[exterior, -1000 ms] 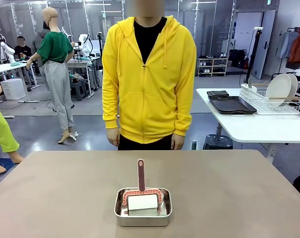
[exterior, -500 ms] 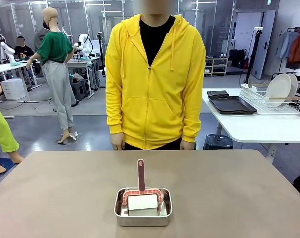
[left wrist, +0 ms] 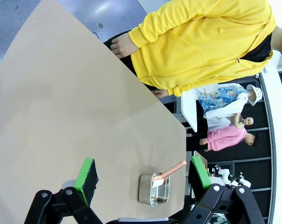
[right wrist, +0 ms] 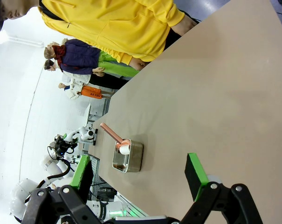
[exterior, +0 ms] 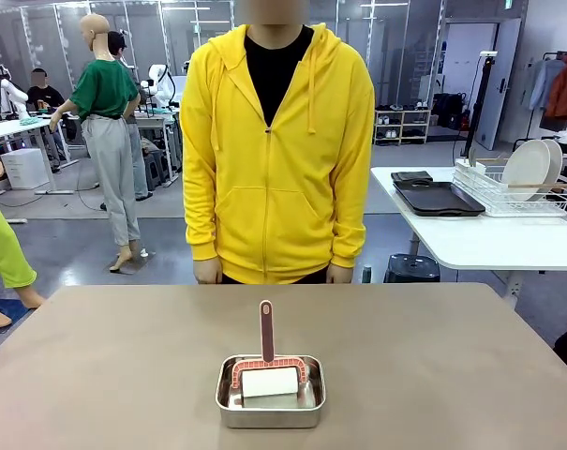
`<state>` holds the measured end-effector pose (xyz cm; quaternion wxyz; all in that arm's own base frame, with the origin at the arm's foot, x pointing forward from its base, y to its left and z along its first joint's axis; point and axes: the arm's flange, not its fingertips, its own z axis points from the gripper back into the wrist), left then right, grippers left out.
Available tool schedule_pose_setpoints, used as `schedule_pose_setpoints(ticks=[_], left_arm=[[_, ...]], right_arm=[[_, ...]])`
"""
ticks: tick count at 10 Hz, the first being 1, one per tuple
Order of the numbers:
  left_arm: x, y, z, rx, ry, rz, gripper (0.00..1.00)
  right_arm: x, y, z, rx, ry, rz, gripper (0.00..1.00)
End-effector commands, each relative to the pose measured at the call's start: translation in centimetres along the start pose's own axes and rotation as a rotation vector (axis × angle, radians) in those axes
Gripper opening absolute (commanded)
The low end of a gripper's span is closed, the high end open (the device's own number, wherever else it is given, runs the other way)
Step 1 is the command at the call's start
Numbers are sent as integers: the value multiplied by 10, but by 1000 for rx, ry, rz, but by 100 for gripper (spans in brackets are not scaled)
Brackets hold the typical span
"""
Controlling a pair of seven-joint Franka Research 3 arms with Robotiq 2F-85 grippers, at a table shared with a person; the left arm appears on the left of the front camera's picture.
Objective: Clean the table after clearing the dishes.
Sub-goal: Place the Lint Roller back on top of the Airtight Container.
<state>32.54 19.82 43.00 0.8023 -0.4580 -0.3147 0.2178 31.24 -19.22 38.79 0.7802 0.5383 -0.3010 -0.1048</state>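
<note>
The taupe-brown table [exterior: 114, 356] spreads wide in the front view, and also shows in the left wrist view [left wrist: 61, 116] and the right wrist view [right wrist: 215, 93]. The dishes are in the rack on the white side table. My left gripper [left wrist: 143, 176] hangs open above the table with nothing between its green pads [left wrist: 87, 179]. My right gripper [right wrist: 139, 175] is open too, high over the tabletop and holding nothing.
A small steel pan [exterior: 270, 417] near the front middle holds a red-framed white roller [exterior: 269, 380] with its handle upright. A person in a yellow hoodie [exterior: 278, 150] stands at the far edge. At the right, a white side table [exterior: 480, 239] carries dark trays [exterior: 438, 199] and a rack of white plates [exterior: 531, 169].
The person has stepped up to the table's far edge, swaying slightly right and then back left. The pan and roller have not moved.
</note>
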Motion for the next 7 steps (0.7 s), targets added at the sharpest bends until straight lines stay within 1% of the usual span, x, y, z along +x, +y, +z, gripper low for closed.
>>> schedule_pose_setpoints(ticks=[1, 7], left_arm=[[0, 2, 2, -17, 1, 14, 100], [0, 2, 2, -17, 1, 14, 100]], right_arm=[[-1, 5, 1, 4, 0, -17, 100], [-1, 5, 1, 4, 0, -17, 100]])
